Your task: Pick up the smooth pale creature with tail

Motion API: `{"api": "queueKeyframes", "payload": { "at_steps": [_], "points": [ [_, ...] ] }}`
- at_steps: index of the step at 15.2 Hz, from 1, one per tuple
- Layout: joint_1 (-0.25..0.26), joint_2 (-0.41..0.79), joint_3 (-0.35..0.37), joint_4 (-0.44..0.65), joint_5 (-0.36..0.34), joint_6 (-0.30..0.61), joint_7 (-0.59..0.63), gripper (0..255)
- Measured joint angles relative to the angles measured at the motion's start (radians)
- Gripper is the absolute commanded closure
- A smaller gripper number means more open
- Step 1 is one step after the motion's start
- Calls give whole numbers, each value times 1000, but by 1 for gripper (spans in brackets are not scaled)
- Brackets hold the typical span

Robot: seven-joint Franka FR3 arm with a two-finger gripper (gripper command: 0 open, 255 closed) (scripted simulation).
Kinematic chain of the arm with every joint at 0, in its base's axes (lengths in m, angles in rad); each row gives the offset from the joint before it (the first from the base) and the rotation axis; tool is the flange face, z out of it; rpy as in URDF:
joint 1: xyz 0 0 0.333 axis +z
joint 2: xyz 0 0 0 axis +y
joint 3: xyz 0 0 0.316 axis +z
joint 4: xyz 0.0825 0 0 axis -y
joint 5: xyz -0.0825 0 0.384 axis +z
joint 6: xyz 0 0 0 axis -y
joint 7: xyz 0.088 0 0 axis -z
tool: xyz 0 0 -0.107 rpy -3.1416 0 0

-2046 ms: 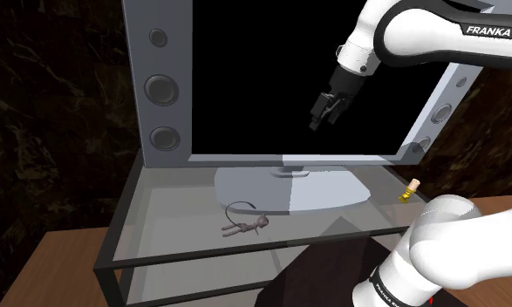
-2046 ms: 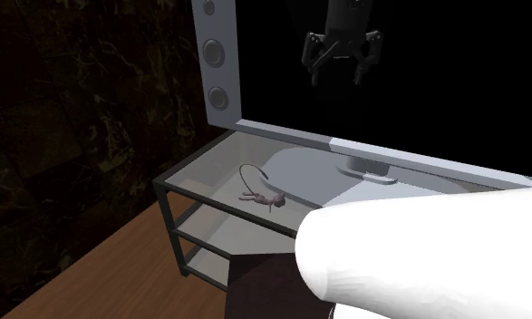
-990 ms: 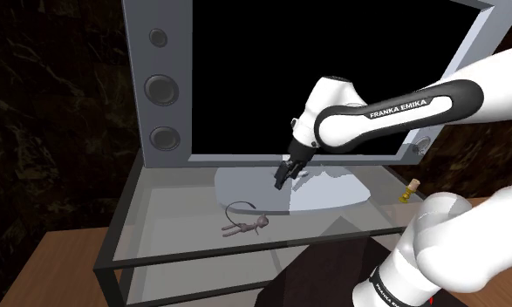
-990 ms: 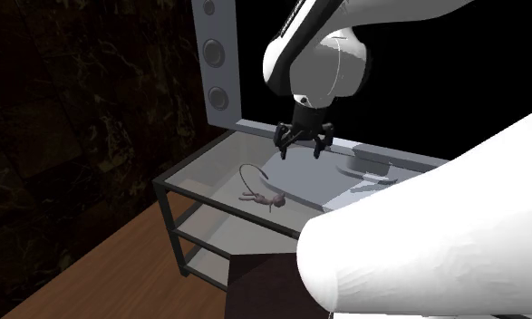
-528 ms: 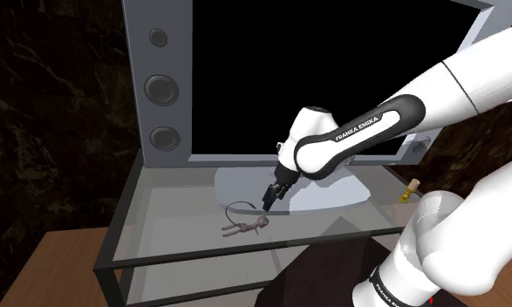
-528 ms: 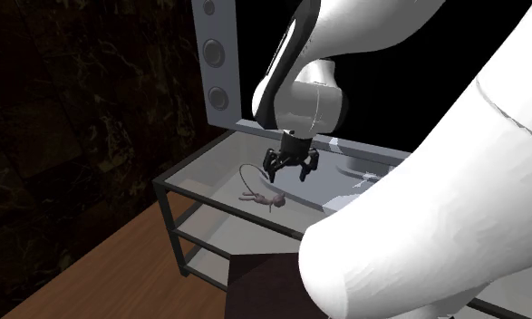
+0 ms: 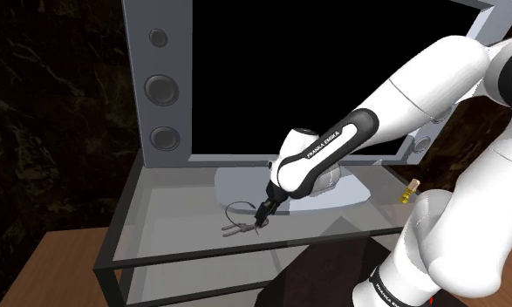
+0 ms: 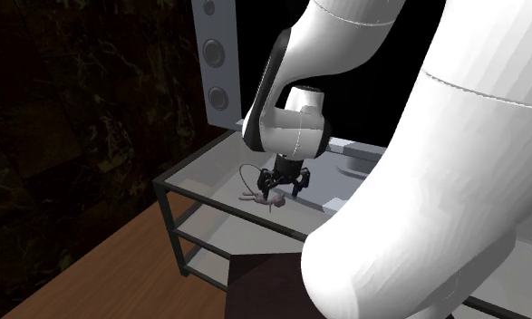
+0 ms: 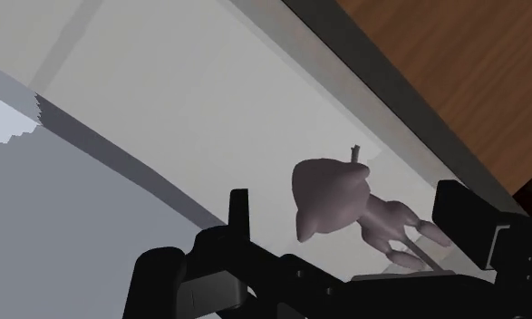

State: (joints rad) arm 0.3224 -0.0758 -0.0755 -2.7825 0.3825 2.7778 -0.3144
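The creature is a small, smooth, pale pinkish-grey mouse (image 7: 235, 229) with a thin curled tail, lying on the glass top of the stand (image 7: 158, 218). My black gripper (image 7: 262, 217) hangs low right over its head end, with the arm bent down from the shoulder view's right. In the second exterior view the gripper (image 8: 284, 191) stands just above the mouse (image 8: 257, 197). In the wrist view the mouse (image 9: 332, 186) lies between my two fingers (image 9: 239, 213). The gripper (image 9: 350, 207) is open, and the fingers do not touch the mouse.
A big grey-framed screen with round speakers (image 7: 161, 89) stands on the glass top behind the mouse, and its oval foot (image 7: 245, 185) reaches close to the mouse. A small yellowish bottle (image 7: 409, 190) stands at the shoulder view's right. Dark frame rails (image 7: 201, 255) edge the stand, with brown wood below.
The arm has swung down from high before the screen to just over the mouse. The fingers stayed open, and the mouse has not moved.
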Motion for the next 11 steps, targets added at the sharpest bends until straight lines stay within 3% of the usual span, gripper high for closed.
{"api": "queueKeyframes", "payload": {
  "at_steps": [3, 4, 11],
  "points": [
    [17, 58, 3, 7, 67, 48, -52, 0],
    [17, 63, 3, 7, 75, 53, -59, 255],
    [18, 68, 3, 6, 84, 57, -67, 255]
  ]
}}
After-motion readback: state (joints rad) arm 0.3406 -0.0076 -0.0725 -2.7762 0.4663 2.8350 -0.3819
